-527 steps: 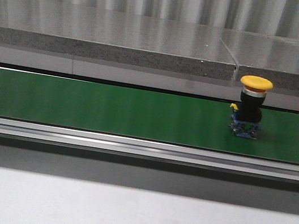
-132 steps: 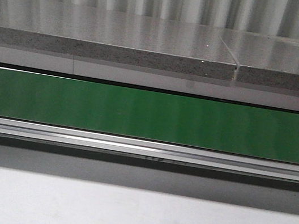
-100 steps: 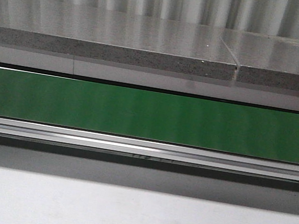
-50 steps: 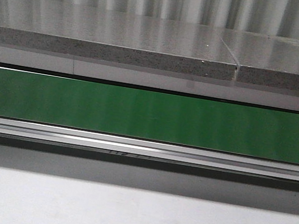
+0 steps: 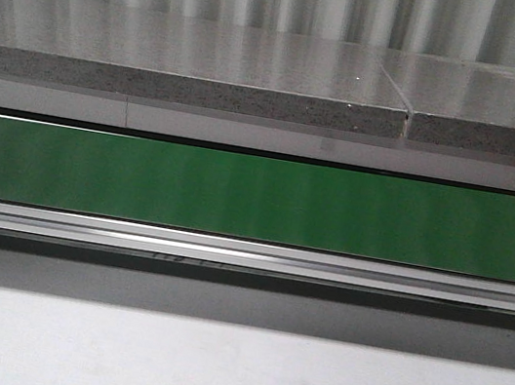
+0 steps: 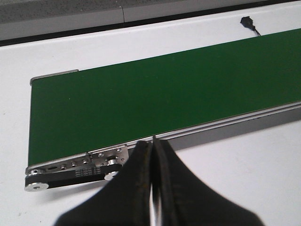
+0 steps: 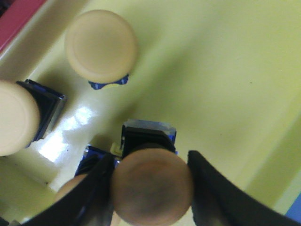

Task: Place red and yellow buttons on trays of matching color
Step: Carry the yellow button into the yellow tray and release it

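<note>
In the right wrist view, my right gripper (image 7: pixel 150 165) is shut on a yellow button (image 7: pixel 153 188) with a black and blue base. It holds the button just over the floor of the yellow tray (image 7: pixel 216 70). Three other yellow buttons are on that tray: one standing free (image 7: pixel 100 44), one at the edge of the view (image 7: pixel 16 123), and one partly hidden behind my finger (image 7: pixel 70 188). A strip of the red tray (image 7: pixel 19 19) shows beside the yellow one. My left gripper (image 6: pixel 153 141) is shut and empty over the white table by the conveyor's end. No red button is in view.
The green conveyor belt (image 5: pixel 257 197) carries nothing in the front view, and its end roller shows in the left wrist view (image 6: pixel 75 167). A grey stone ledge (image 5: pixel 190 63) runs behind it. A small black plug (image 6: pixel 247 21) lies on the white table beyond the belt.
The yellow button that stood on the belt earlier is gone from the front view. Over the last second only marks under the belt's rail have drifted left.
</note>
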